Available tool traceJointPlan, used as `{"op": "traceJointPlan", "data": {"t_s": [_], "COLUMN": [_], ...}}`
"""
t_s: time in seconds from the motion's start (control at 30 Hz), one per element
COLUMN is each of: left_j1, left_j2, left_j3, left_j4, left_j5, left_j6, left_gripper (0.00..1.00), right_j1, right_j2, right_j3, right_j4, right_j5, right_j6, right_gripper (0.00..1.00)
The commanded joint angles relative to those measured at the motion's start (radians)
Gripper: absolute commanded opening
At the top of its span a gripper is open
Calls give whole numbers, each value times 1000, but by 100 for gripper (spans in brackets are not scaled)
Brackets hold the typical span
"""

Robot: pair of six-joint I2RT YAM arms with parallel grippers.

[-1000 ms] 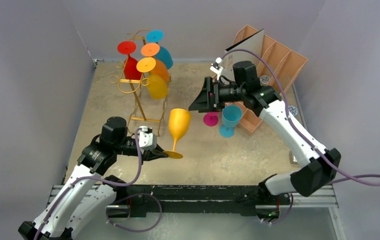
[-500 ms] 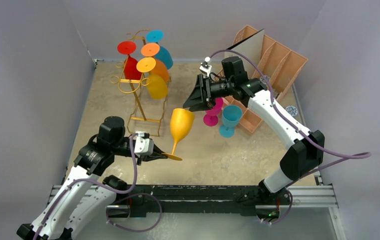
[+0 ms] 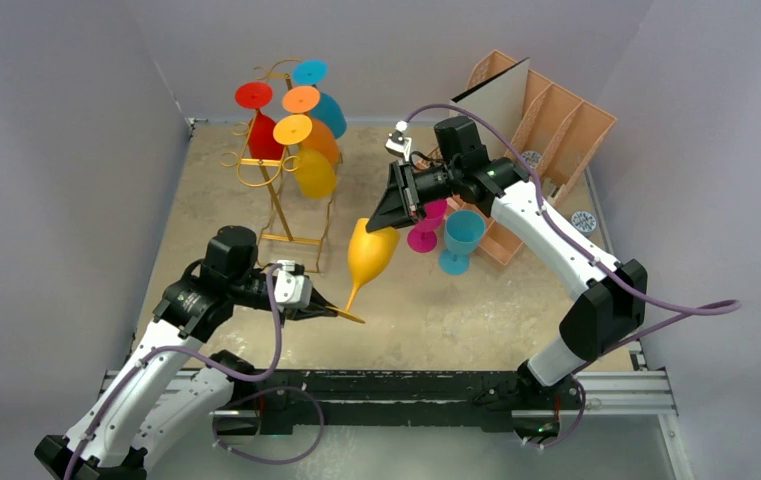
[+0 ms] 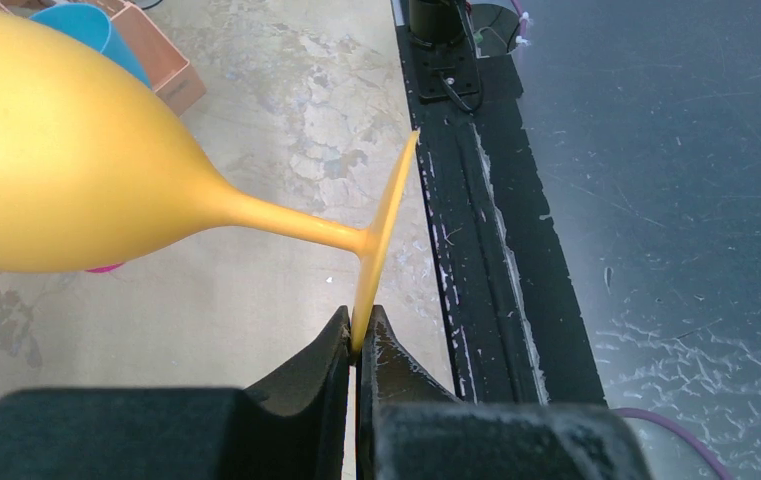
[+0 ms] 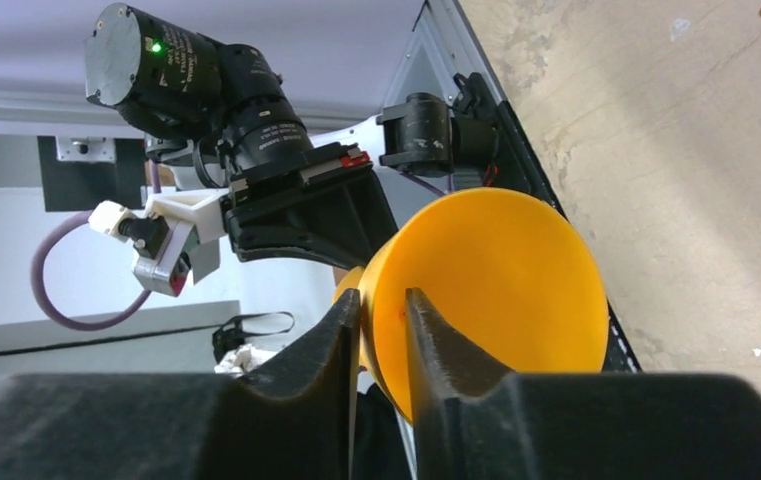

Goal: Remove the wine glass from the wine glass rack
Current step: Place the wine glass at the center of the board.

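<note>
A yellow wine glass (image 3: pixel 371 255) hangs tilted over the table to the right of the gold wine glass rack (image 3: pixel 281 212), off its hooks. My left gripper (image 3: pixel 328 312) is shut on the edge of the glass's foot (image 4: pixel 381 240), pinching it between both fingertips. My right gripper (image 3: pixel 376 222) straddles the rim of the bowl (image 5: pixel 496 290). One finger (image 5: pixel 341 325) lies against the outside, the other stands inside with a narrow gap left. Several coloured glasses (image 3: pixel 306 135) hang on the rack.
A teal glass (image 3: pixel 461 235) and a pink glass (image 3: pixel 423 238) stand just right of the right gripper. The peach slotted organiser (image 3: pixel 556 120) fills the back right corner. The black rail (image 4: pixel 476 200) runs along the table's near edge.
The right arm swung left from the teal and pink glasses to the yellow glass's rim, its jaws narrowing round it. The left arm held the glass nearly still.
</note>
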Motion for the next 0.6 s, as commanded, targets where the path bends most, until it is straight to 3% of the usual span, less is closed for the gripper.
{"op": "traceJointPlan", "data": {"t_s": [0.0, 0.13, 0.33, 0.5, 0.57], "left_j1": [-3, -3, -3, -2, -3], "left_j2": [14, 15, -2, -18, -24], "left_j3": [52, 53, 42, 39, 36], "left_j4": [-24, -22, 0, 18, 18], "left_j5": [17, 21, 19, -24, -25], "left_j6": [65, 68, 71, 35, 27], "left_gripper": [0, 0, 0, 30, 38], "right_j1": [5, 5, 6, 7, 5], "right_j2": [-9, -17, -34, -55, -65], "right_j3": [28, 20, 6, -8, -13], "right_j4": [-7, 6, 18, 16, 11], "right_j5": [-80, -90, -93, -60, -39], "right_j6": [-13, -16, -19, -33, -47], "right_gripper": [19, 0, 0, 0, 0]}}
